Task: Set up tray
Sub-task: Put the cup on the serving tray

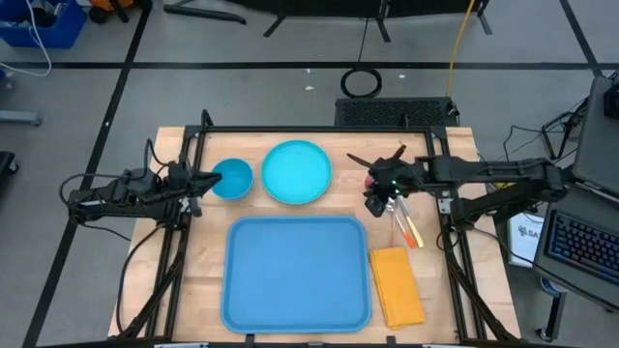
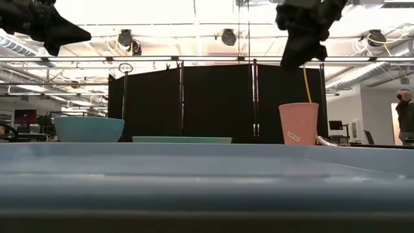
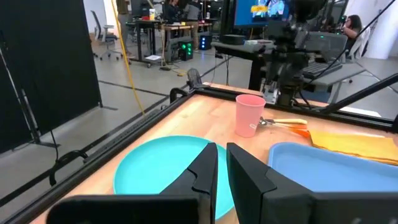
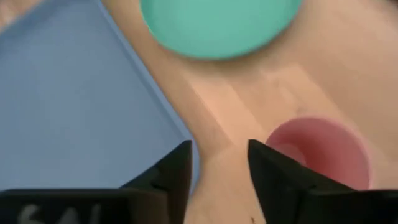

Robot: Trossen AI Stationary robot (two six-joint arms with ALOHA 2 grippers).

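Note:
The blue tray (image 1: 297, 274) lies flat at the table's near middle with nothing on it. My right gripper (image 1: 379, 201) hangs open, tilted downward, above the table between the tray's far right corner (image 4: 168, 124) and an upright pink cup (image 4: 320, 152). It stands well above the cup (image 2: 298, 123) and touches nothing. My left gripper (image 1: 200, 181) points level at the table's far left, just left of a small blue bowl (image 1: 232, 179). Its fingers (image 3: 222, 168) are barely open, with nothing between them.
A round cyan plate (image 1: 296, 172) sits beyond the tray, right of the bowl. Utensils with orange and yellow handles (image 1: 406, 227) lie right of the tray, and a folded yellow napkin (image 1: 397, 285) lies nearer. A black frame (image 1: 319, 129) rims the table.

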